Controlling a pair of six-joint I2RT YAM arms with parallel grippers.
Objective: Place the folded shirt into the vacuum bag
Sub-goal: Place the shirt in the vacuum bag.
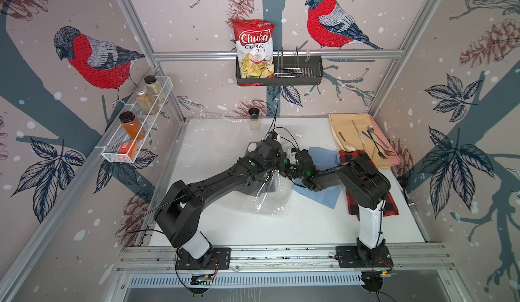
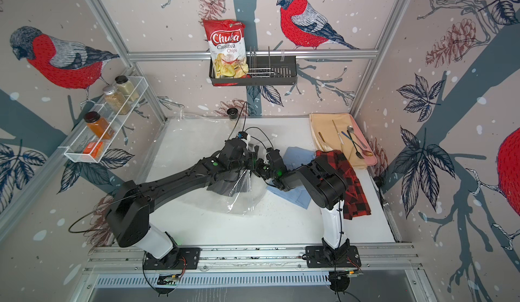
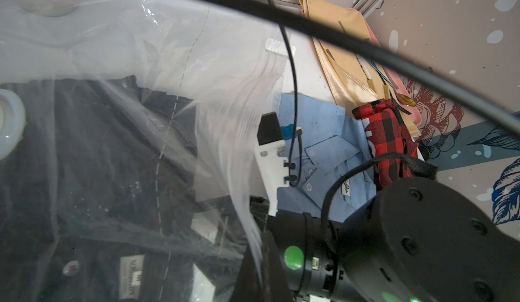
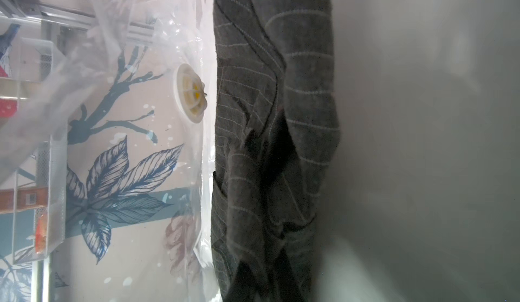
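Both grippers were closed. The left gripper [image 1: 275, 171] pinched the upper lip of the bag [image 1: 268, 202] and held it raised off the table [image 1: 295, 230], so the mouth gaped toward the robot's right. The right gripper [image 1: 284, 166] was inside that mouth. Its fingertips showed at the bottom of the right wrist view, and the grey shirt [image 4: 267, 117] filled that view from very close, so I judged it was clamped on the cloth.

Most of the work appeared done. The grey shirt lay inside the bag, under the clear film, just beside the white valve [image 1: 252, 146] and near the middle of the table. In both top views the left arm [image 1: 225, 174] covered most of it. What was left, in my judgement, was to let the shirt go, draw the right gripper out and lower the lip. A blue shirt [image 1: 323, 157] and a plaid shirt [image 1: 352, 206] lay outside, near the mouth; I could not tell whether they belonged to the task.

The grey shirt lay mostly flat. Its long axis seemed to run from beside the valve toward the robot's bases, along the mouth and not into the depth of the bag. The collar label [image 3: 132, 275] sat at the end away from the valve, so the collar probably pointed toward the robot. The far end was covered, so this was not certain.
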